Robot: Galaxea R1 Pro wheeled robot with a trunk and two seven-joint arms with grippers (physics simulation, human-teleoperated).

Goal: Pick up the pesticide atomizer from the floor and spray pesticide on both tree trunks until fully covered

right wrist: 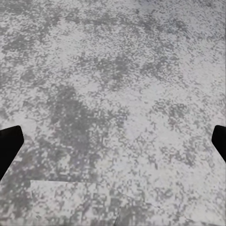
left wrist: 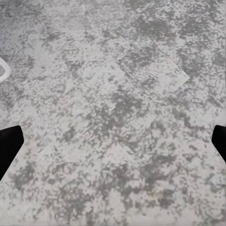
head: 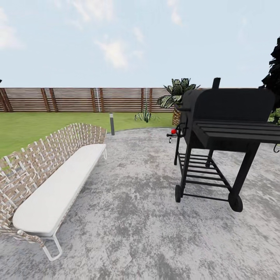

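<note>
I stand on a grey speckled stone patio (head: 136, 217). Beyond it lies the garden's green lawn (head: 35, 126), closed off by a brown slatted fence (head: 77, 99). A dark tree is partly in view at the right. A small red and dark thing (head: 173, 132) shows at the grill; it is too small to tell whether it is the pesticide atomizer. My left gripper (left wrist: 113, 146) hangs open over bare stone, with its black fingertips (left wrist: 9, 146) far apart. My right gripper (right wrist: 113, 146) is open too, above the same paving, with nothing between its fingertips (right wrist: 9, 146).
A woven bench with a white cushion (head: 58, 186) runs along the left. A black wheeled grill (head: 225, 128) stands at the right. A short bollard lamp (head: 112, 123), a potted palm (head: 177, 95) and a dark cypress (head: 274, 74) stand at the patio's rim.
</note>
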